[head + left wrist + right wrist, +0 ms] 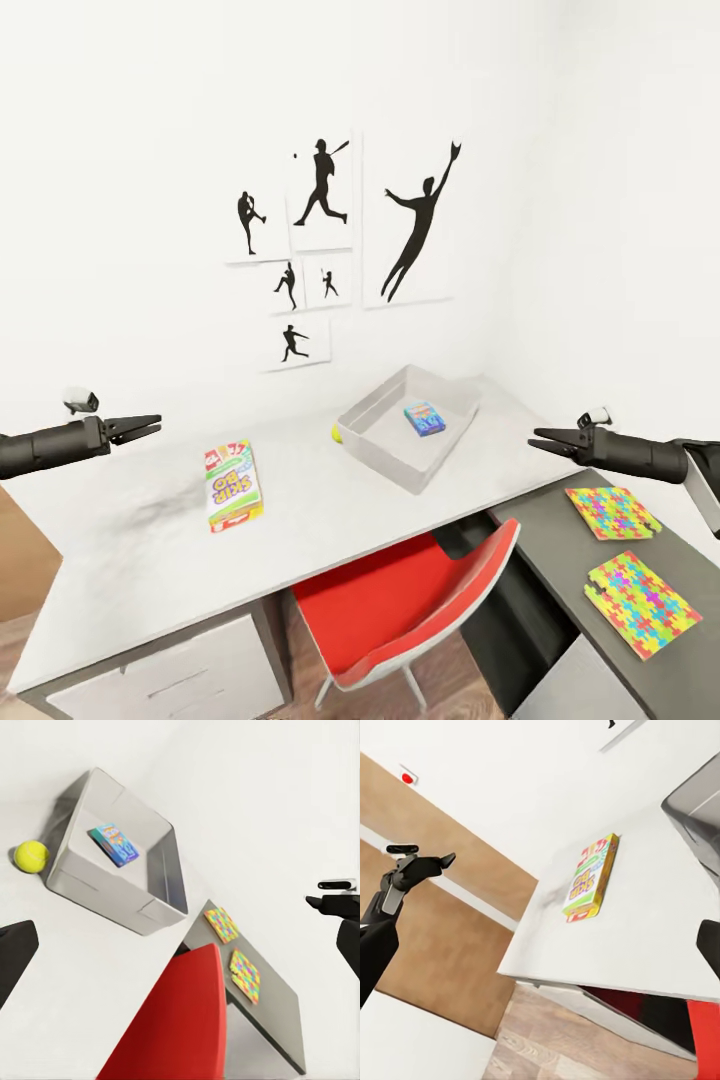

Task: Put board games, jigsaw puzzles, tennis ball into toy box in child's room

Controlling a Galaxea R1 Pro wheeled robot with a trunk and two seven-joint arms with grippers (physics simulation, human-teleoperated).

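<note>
Toy box untouched; both hands open, empty

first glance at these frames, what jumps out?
Likely the red chair tucked under the table, then the two jigsaw puzzles on the lower dark section. A blue board game already lies in the toy box; a white one waits on the tabletop.

Your head view catches just a sliver of the tennis ball, the rest hidden behind the toy box wall near the table back edge. The blue board game cover inside the box is too small to read. Both forearms run off the picture's sides.
</note>
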